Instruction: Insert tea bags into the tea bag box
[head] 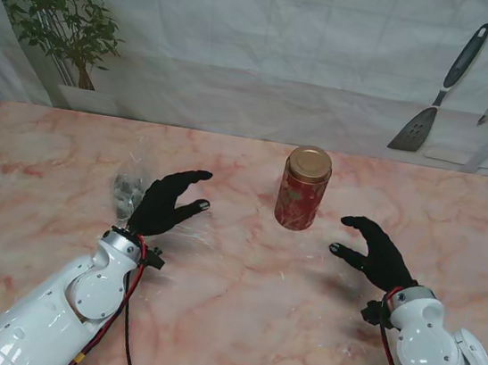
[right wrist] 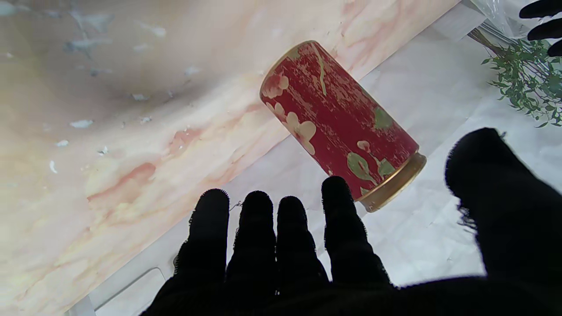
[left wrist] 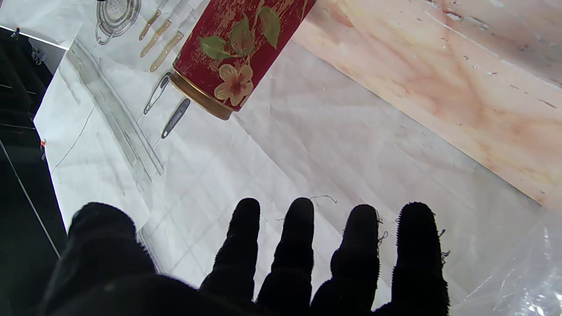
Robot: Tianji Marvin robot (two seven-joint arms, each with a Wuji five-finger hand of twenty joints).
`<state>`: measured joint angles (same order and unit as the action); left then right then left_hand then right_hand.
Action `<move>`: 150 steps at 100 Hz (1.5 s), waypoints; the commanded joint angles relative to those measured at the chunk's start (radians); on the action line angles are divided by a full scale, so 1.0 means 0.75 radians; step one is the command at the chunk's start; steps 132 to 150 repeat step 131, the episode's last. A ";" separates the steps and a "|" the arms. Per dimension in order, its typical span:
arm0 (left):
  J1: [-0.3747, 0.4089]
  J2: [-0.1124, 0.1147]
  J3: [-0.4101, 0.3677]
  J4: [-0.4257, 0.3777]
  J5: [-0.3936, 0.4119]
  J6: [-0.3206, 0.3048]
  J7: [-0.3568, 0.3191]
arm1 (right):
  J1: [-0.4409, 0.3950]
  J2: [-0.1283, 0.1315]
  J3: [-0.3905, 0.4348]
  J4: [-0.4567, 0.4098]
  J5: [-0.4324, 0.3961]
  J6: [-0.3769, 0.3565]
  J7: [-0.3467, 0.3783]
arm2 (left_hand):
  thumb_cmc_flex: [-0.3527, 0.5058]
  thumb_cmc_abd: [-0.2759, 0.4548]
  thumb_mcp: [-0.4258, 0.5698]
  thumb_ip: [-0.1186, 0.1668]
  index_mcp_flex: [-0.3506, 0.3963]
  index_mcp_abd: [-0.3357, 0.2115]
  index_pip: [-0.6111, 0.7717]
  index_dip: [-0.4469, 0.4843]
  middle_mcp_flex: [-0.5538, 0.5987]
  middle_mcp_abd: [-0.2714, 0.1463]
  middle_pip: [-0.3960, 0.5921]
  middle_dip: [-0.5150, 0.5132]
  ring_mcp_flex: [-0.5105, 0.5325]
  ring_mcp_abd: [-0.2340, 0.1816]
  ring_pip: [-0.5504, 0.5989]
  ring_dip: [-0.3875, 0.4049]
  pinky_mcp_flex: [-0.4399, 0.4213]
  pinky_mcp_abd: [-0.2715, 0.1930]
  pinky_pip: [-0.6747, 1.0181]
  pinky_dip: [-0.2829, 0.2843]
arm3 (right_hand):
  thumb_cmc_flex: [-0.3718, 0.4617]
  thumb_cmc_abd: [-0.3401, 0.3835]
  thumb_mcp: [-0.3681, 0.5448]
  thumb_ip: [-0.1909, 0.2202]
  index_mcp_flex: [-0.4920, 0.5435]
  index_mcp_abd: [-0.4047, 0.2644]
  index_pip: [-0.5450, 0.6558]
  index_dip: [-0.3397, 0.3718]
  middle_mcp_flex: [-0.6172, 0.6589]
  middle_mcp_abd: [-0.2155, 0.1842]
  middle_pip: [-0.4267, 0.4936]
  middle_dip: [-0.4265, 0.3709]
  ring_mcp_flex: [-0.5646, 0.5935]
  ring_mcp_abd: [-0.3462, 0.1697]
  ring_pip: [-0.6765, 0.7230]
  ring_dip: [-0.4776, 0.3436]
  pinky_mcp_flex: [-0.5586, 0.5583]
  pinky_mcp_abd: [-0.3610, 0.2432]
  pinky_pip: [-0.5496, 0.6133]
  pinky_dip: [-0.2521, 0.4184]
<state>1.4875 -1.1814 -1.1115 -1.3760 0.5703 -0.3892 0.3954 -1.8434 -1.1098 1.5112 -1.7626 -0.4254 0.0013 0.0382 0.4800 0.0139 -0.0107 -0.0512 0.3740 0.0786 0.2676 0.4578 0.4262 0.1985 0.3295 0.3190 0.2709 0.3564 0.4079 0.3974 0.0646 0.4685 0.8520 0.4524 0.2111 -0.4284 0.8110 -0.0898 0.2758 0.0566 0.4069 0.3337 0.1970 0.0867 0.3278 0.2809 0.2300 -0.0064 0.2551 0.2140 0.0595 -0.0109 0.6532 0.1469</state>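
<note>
A red tea bag box, a round tin with flower print and a gold lid, stood upright on the pink marbled tabletop, a little right of the middle and farther from me than both hands. Its lid was on.

The left robot hand hovered to the left of the tin, well apart from it, fingers spread and holding nothing; the left wrist view showed the four fingers and thumb apart with only backdrop between them. Just left of that hand lay a crumpled clear plastic wrapper; it may hold tea bags, but the contents were too small to make out.

The right robot hand hung to the right of the tin, nearer to me, also wide and empty, thumb held away from the fingers.
</note>
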 commanded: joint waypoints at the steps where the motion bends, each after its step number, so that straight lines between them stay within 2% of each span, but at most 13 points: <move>1: 0.025 0.002 -0.001 0.001 0.013 -0.010 -0.007 | -0.029 -0.008 -0.011 0.030 0.008 -0.024 0.000 | -0.041 0.056 -0.025 0.040 0.039 -0.032 -0.021 -0.009 0.018 -0.057 -0.003 -0.026 -0.031 -0.036 -0.075 -0.014 -0.011 -0.028 -0.019 -0.020 | -0.021 0.012 -0.018 0.008 -0.022 -0.032 -0.013 0.012 -0.035 -0.024 -0.012 0.021 -0.031 -0.047 -0.020 -0.021 -0.008 -0.061 -0.032 0.014; 32: 0.070 0.003 -0.001 0.020 0.021 -0.039 0.013 | -0.037 -0.010 -0.021 0.101 0.081 -0.115 0.002 | -0.035 0.052 -0.024 0.041 0.037 -0.027 -0.018 -0.007 0.016 -0.058 0.004 -0.023 -0.030 -0.031 -0.068 -0.010 -0.009 -0.024 -0.015 -0.020 | -0.007 0.015 -0.019 0.008 -0.017 -0.029 -0.026 0.026 -0.039 -0.029 -0.021 0.028 -0.036 -0.053 -0.025 -0.023 -0.005 -0.065 -0.056 0.030; 70: 0.085 0.003 0.001 0.021 0.022 -0.036 0.016 | -0.029 -0.004 -0.019 0.118 0.086 -0.114 0.034 | -0.031 0.050 -0.024 0.040 0.035 -0.028 -0.017 -0.008 0.021 -0.060 0.009 -0.021 -0.029 -0.031 -0.066 -0.009 -0.009 -0.026 -0.013 -0.021 | -0.001 0.022 -0.023 0.010 -0.024 -0.022 -0.037 0.040 -0.041 -0.030 -0.035 0.034 -0.044 -0.055 -0.025 -0.023 0.000 -0.069 -0.074 0.053; 150: 0.064 -0.001 0.021 0.032 0.025 -0.047 0.028 | -0.039 -0.002 -0.009 0.110 0.077 -0.117 0.041 | -0.029 0.049 -0.025 0.040 0.035 -0.027 -0.016 -0.009 0.021 -0.064 0.011 -0.018 -0.027 -0.033 -0.066 -0.008 -0.007 -0.027 -0.012 -0.021 | 0.002 0.030 -0.032 0.012 -0.028 -0.020 -0.051 0.057 -0.043 -0.032 -0.060 0.042 -0.055 -0.056 -0.025 -0.023 0.001 -0.069 -0.094 0.088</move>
